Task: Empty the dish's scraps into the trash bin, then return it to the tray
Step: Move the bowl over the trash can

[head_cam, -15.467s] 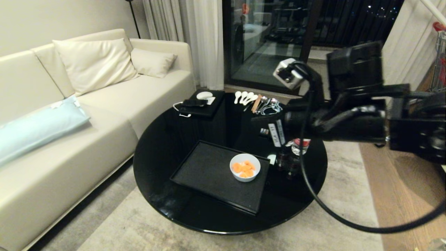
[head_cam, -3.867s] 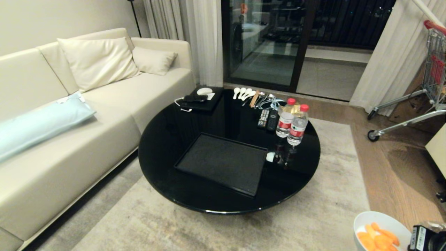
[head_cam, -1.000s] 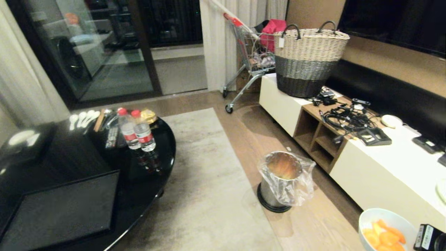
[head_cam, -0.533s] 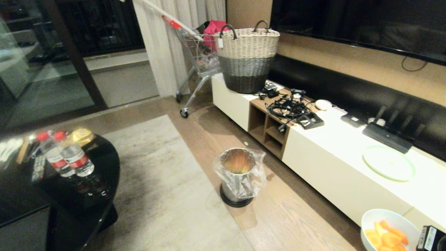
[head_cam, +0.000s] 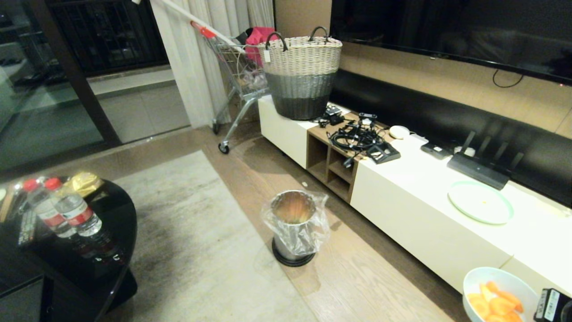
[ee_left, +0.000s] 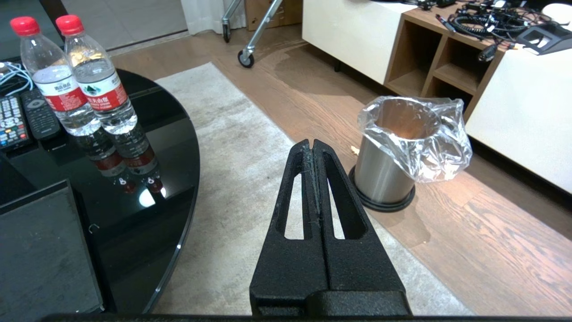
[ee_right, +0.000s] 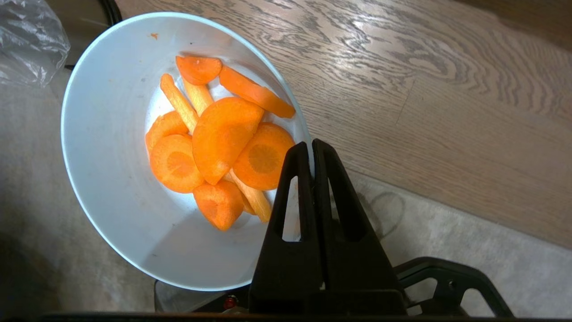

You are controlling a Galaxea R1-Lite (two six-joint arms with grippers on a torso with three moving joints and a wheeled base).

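While the bowl hangs above the floor, off to one side of the trash bin and nearer the robot, the right gripper has its jaws clenched on the bowl's rim, one jaw inside and one outside the wall at the edge closest to the wrist. Carrot pieces lie heaped in the middle of the bowl, just in front of the jaws, loose and free to slide. The bowl looks like glazed ceramic: stiff, smooth, breakable and probably slippery, so a thin pinch on one side of the rim likely leaves it prone to swivel when tipped; a slow tilt away from the jaws should let the slices run out over the far lip. The bin is a light metal can with a crinkly plastic liner draped over its mouth, which may catch a piece. Beside the bin stands the round black worktop, with only a corner of the tray showing. The left gripper is parked with jaws pressed together, holding nothing.
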